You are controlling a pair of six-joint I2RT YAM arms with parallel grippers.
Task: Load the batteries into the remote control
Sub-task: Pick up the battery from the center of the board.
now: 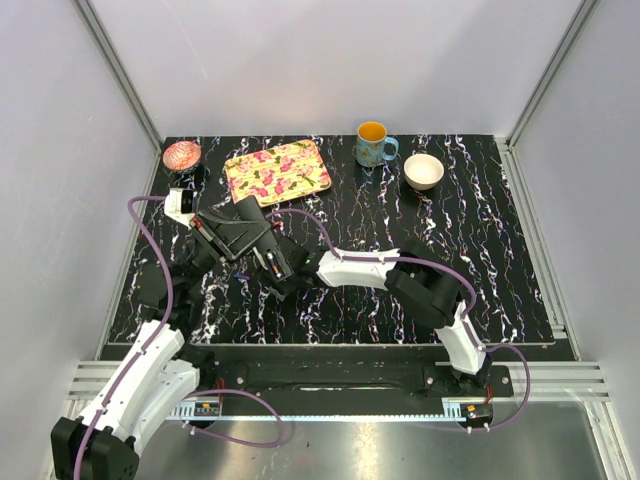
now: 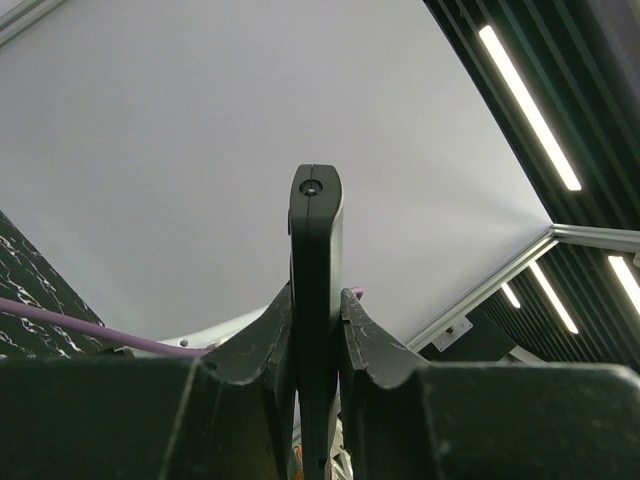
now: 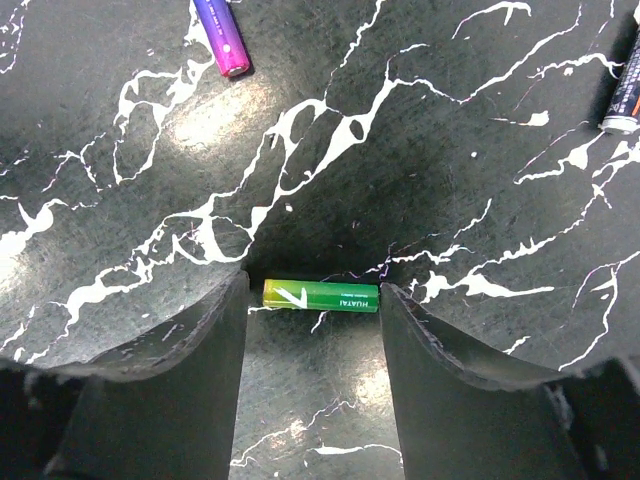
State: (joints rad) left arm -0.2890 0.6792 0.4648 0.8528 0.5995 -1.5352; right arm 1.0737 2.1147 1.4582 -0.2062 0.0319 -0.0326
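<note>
Right end effector straddles green battery; its ends nearly touch the jaws.

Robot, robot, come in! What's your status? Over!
Left gripper shut on remote. Right gripper open, straddling green battery. Purple battery well clear, nothing in the way.

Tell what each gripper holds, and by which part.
The left gripper clamps the slim black plastic remote control across its thickness. The right gripper, open around a green-yellow cylindrical battery, holds nothing.
</note>
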